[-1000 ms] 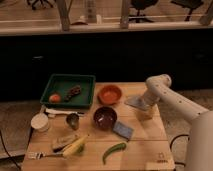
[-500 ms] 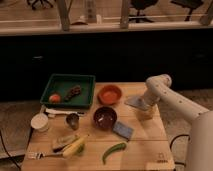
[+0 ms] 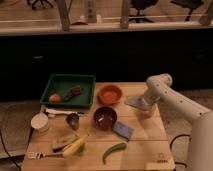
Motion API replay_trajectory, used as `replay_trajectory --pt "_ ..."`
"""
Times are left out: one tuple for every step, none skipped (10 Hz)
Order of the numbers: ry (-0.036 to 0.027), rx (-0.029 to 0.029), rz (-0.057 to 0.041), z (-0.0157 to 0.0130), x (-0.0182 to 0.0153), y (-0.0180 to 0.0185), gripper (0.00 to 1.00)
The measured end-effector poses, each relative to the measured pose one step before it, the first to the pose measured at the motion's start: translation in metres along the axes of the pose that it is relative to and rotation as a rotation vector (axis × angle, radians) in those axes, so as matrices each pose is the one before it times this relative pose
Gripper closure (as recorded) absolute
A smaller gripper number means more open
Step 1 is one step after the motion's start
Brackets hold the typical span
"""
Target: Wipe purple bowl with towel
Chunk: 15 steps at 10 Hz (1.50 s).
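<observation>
Here, gripper (image 3: pixel 142 106) lowered onto table (image 3: pixel 150 137).

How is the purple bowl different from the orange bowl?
The purple bowl is dark purple; the orange bowl is bright orange. The purple bowl sits nearer the table's front edge, beside the blue towel; the orange bowl sits farther back, next to the green tray. The orange bowl is nearer the gripper. Both are round and upright on the table.

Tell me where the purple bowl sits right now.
In the camera view, the purple bowl sits mid-table, below the orange bowl and left of the blue sponge. The gripper is to its upper right.
</observation>
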Motion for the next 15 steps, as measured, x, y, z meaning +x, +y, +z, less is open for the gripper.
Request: replay_trajectory --pt "-0.00277 0.00275 -0.00586 -0.00023 -0.00050 -0.00303 0.20" --pt "-0.00519 -0.00662 -0.00971 0.00091 -0.00130 -0.00187 0.23" --pt "-0.00545 -0.00552 -0.00934 0.00103 -0.00174 -0.00148 0.30" --pt "-0.00619 -0.00797 -0.01069 0.00100 -0.00241 -0.00073 0.38" --pt "-0.00734 -0.00256 -0.00754 0.00130 -0.00059 -0.00086 0.51" --pt "-0.00186 -0.00225 -0.00665 0.00132 -0.00141 -0.00154 0.59" --pt "-0.00036 0.00013 -0.00123 -0.00007 -0.00063 -0.00061 0.70" --pt "-0.00025 -0.00102 0.00061 -0.00184 0.00017 0.00063 0.81" --pt "-0.00026 -0.00114 -0.00091 -0.00195 -0.00050 0.00014 0.92" --pt "-0.00002 0.00300 -0.00097 -0.00064 -0.00043 -0.00086 0.98" --pt "-0.00075 -0.00267 -0.00318 0.00012 -0.00182 -0.00093 1.00" --pt "-0.00176 -0.00237 0.00372 0.00152 0.00037 0.00194 1.00" --pt "-0.00319 0.00284 0.00754 0.00245 0.00010 0.00157 1.00" --pt "-0.00167 0.00323 0.00661 0.00102 0.00115 0.00118 1.00" --pt "0.00588 -0.00408 -0.00747 -0.00110 -0.00095 -0.00024 1.00"
